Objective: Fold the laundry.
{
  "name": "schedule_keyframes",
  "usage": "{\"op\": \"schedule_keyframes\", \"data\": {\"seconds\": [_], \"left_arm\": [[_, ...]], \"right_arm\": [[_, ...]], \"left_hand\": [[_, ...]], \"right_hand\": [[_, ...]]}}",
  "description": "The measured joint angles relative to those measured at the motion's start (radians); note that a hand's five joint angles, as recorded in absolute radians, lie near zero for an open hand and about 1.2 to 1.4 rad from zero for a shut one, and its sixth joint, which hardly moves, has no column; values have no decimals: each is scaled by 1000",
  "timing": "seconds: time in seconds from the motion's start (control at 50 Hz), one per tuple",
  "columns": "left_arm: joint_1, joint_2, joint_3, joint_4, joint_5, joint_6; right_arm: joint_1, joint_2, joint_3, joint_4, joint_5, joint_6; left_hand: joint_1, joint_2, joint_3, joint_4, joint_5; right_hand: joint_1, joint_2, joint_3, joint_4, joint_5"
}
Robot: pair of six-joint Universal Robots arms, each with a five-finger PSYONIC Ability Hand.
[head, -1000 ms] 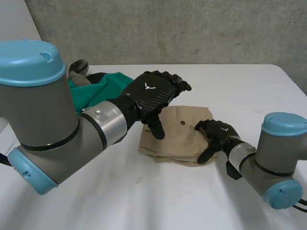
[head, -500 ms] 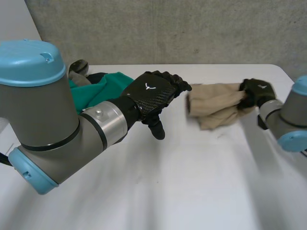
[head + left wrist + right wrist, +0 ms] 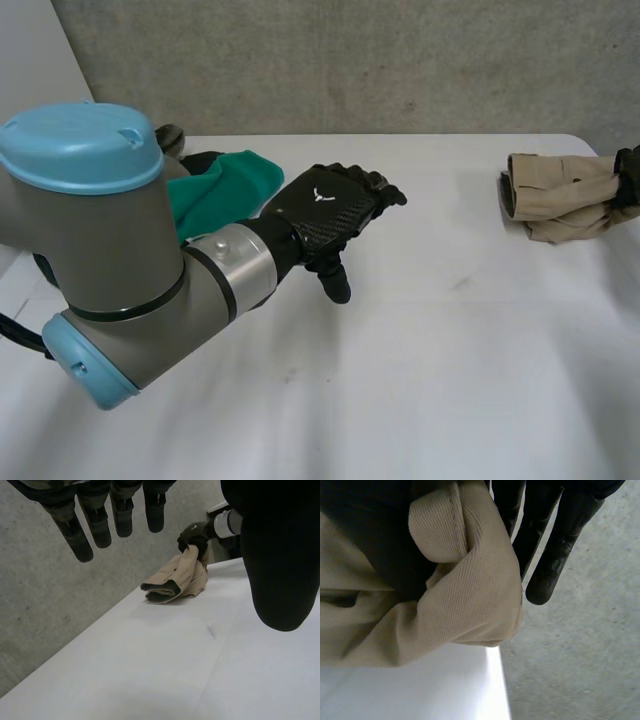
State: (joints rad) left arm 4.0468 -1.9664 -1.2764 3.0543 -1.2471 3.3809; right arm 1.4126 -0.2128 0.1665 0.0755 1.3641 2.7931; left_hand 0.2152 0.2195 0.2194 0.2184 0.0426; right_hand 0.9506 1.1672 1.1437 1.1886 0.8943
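A folded tan garment lies at the far right of the white table, bunched at its right end. My right hand is shut on that end; in the left wrist view the right hand clutches the tan garment from above. In the right wrist view the cloth is gathered in the palm, with fingers reaching past it. My left hand hovers open over the table's middle, holding nothing, its fingers straight.
A green cloth and darker laundry are piled at the back left, behind my left arm. The table's right edge runs just beside the tan garment, with grey concrete beyond it.
My right hand closed on the tan garment and carried it from the table's middle to the far right. My left hand stayed almost in place.
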Motion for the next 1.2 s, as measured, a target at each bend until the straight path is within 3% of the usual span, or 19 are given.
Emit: {"op": "schedule_keyframes", "data": {"seconds": [0.04, 0.12, 0.14, 0.16, 0.42, 0.64, 0.68, 0.7, 0.78, 0.8, 0.92, 0.96, 1.1, 1.2], "left_arm": [[-1, -2, 1, 0, 0, 0], [-3, -4, 1, 0, 0, 0], [-3, -4, 1, 0, 0, 0], [-3, -4, 1, 0, 0, 0], [-6, -2, -1, 0, 0, 0], [-5, 14, -10, -1, -2, 0], [-4, 17, -11, -1, -3, 0], [0, 25, -11, -1, -5, 0], [11, 44, -10, 3, -9, 0], [24, 59, -9, 13, -16, 0], [79, 103, -9, 72, -55, 6], [126, 125, -8, 129, -87, 13], [368, 54, 33, 261, -124, 98], [515, -132, 119, 286, -121, 248]], "right_arm": [[-1, 1, 1, -9, 5, -24], [-2, 4, 6, -44, 38, -78], [-2, 5, 8, -52, 46, -87], [-3, 7, 12, -68, 64, -112], [-23, -26, 87, -108, 151, -214], [2, -398, 494, -111, 117, -356], [5, -418, 513, -110, 118, -367], [29, -526, 599, -113, 130, -414], [76, -636, 681, -133, 147, -439], [131, -723, 753, -172, 157, -437], [249, -877, 927, -295, 130, -365], [315, -968, 1043, -363, 77, -294], [447, -1139, 1317, -387, -112, -131], [528, -1162, 1444, -340, -163, -109]], "left_hand": [[0, 0, 0, 0, 0], [0, 0, 0, 0, 0], [0, 0, 0, 0, 0], [0, 0, 0, 0, 0], [0, 0, 0, 0, 0], [0, 0, 0, 0, 0], [0, 0, 0, 0, 0], [0, 0, 0, 0, 0], [0, 0, 0, 0, 0], [0, 0, 0, 0, 0], [0, -1, 0, -2, 0], [-9, -10, -10, -11, 0], [-9, -11, -10, -13, 0], [-9, -12, -10, -13, 0]], "right_hand": [[-24, -22, -19, -19, -15], [-588, -641, -639, -617, -594], [-630, -682, -678, -676, -648], [-739, -907, -887, -914, -807], [-750, -949, -932, -956, -828], [-750, -949, -932, -956, -828], [-750, -949, -932, -956, -828], [-750, -949, -932, -956, -828], [-750, -949, -932, -956, -828], [-750, -949, -932, -956, -828], [-750, -949, -932, -956, -828], [-750, -949, -932, -956, -828], [-750, -949, -932, -956, -833], [-750, -949, -932, -956, -833]]}}
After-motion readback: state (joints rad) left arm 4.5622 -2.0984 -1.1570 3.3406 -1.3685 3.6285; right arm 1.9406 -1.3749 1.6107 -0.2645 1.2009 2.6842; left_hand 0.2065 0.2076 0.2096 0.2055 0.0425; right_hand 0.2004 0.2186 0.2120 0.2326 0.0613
